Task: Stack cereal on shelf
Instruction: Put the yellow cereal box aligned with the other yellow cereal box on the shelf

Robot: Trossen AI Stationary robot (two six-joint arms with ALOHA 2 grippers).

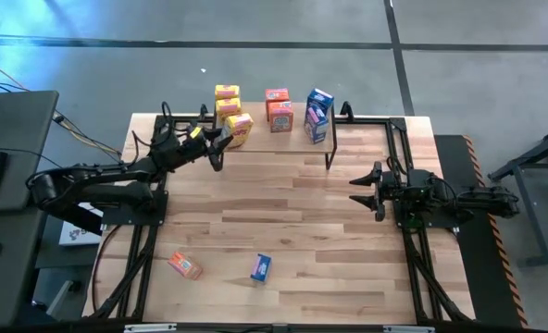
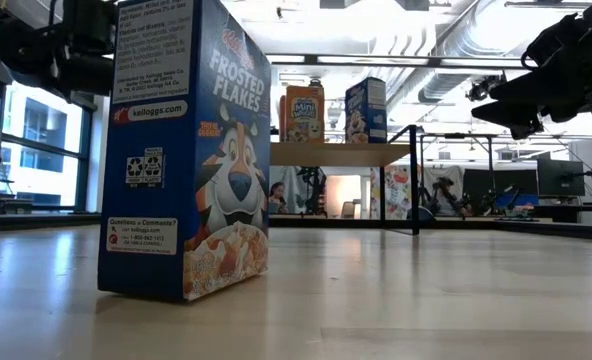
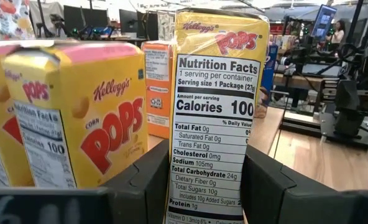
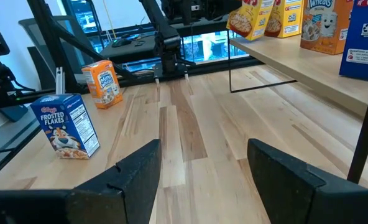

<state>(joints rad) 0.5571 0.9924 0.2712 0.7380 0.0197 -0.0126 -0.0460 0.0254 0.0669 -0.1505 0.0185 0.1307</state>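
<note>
The shelf (image 1: 292, 139) stands at the table's far edge. On it are two yellow boxes (image 1: 227, 99), two orange-red boxes (image 1: 279, 106) and two blue boxes (image 1: 317, 113). My left gripper (image 1: 223, 139) is at the shelf's front left corner, shut on a third yellow Corn Pops box (image 3: 212, 112), also seen from above (image 1: 240, 128). A blue Frosted Flakes box (image 1: 261, 267) and an orange-red box (image 1: 185, 266) sit on the table near its near edge. My right gripper (image 1: 365, 190) is open and empty at the table's right. My left gripper pinches the yellow box between its two fingers (image 3: 140, 186), one on each wide face, low down beside the narrow nutrition side (image 3: 178, 186). The fingers come about level from the table's left. The box stands upright; the gripper hides its bottom.
The shelf's thin black legs (image 1: 328, 157) stand on the table. Black frame rails (image 1: 399, 139) run along the table's left, right and far edges. Bare wood lies between the shelf and the two loose boxes (image 4: 66, 124).
</note>
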